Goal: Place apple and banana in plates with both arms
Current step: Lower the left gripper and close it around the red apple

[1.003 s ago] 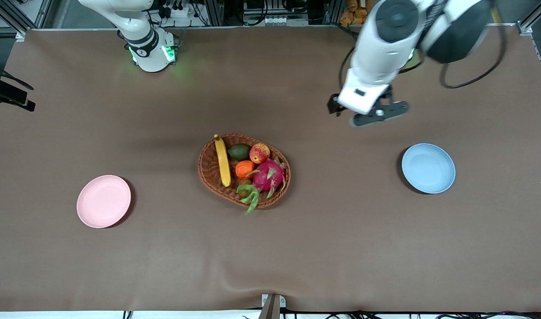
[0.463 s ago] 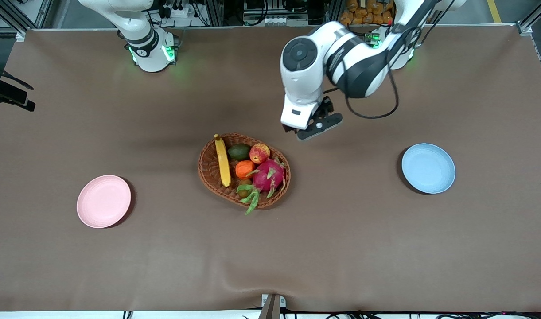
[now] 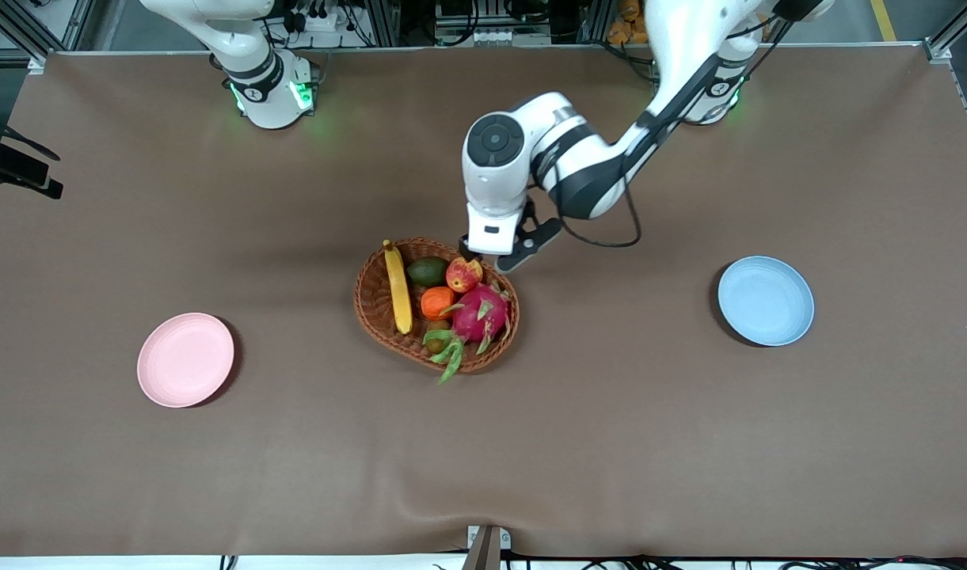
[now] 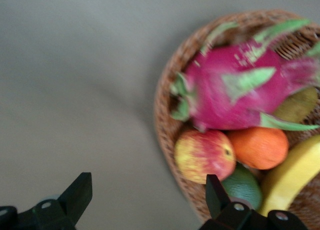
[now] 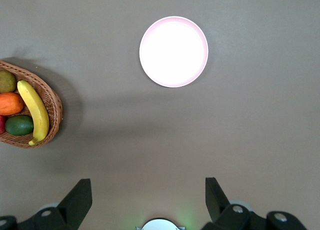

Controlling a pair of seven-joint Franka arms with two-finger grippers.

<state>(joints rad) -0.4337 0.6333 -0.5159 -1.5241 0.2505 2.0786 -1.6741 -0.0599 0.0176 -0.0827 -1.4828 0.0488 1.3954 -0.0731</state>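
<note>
The apple [image 3: 463, 274] and the banana [image 3: 397, 286] lie in a brown wicker basket [image 3: 363, 305] at mid-table. The pink plate [image 3: 185, 359] sits toward the right arm's end and the blue plate [image 3: 766, 300] toward the left arm's end; both hold nothing. My left gripper [image 3: 493, 257] is open, over the basket's rim beside the apple. In the left wrist view the apple [image 4: 204, 155] lies close to one fingertip [image 4: 214, 189] of the left gripper [image 4: 146, 200]. My right gripper [image 5: 148, 200] is open, high over bare table, and sees the pink plate [image 5: 173, 51] and the banana [image 5: 34, 111].
The basket also holds a magenta dragon fruit [image 3: 479, 313], an orange fruit [image 3: 437, 302], a green avocado [image 3: 428, 271] and a small kiwi [image 3: 435, 326]. The right arm [image 3: 245, 47] waits at its base. A brown cloth covers the table.
The left arm has swung from over the table near the blue plate toward the basket and dropped lower; its gripper is now at the basket's rim beside the apple. The right arm has not moved.
</note>
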